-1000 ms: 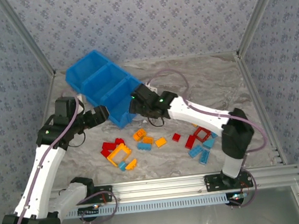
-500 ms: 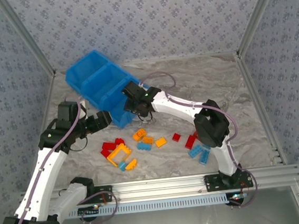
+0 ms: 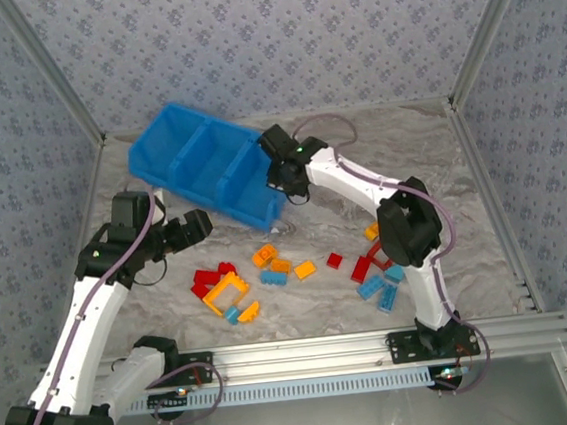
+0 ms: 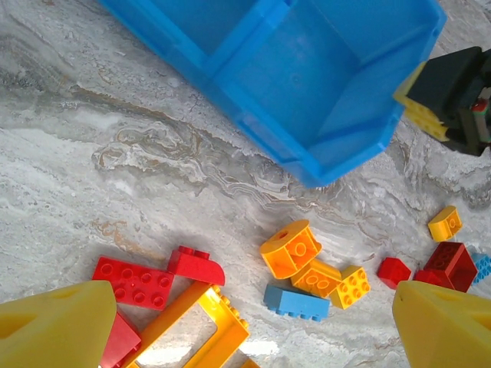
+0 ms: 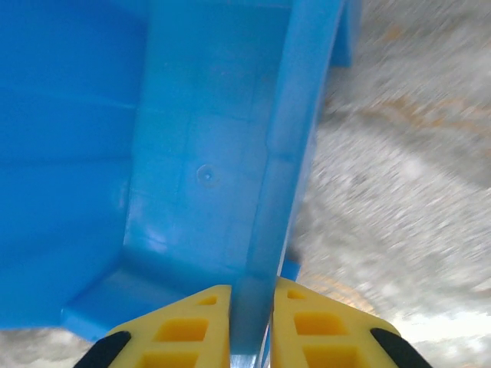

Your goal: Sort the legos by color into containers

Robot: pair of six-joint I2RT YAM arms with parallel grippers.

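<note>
Seen from above, a blue bin (image 3: 202, 195) with three compartments sits angled, upper left of centre. The right gripper (image 3: 278, 178) is clamped on the bin's end wall at its right corner. Its wrist view shows both yellow fingers (image 5: 184, 330) pinching that wall. The left gripper (image 3: 199, 224) hangs left of centre, fingers spread wide, holding nothing. Legos (image 3: 264, 254) in red, orange and blue lie scattered at lower centre, with none visible in the bin. The step in hand seems to be positioning the bin; sorting is not yet begun. Next, the right gripper would need to let go of the wall, then pick up a brick.
</note>
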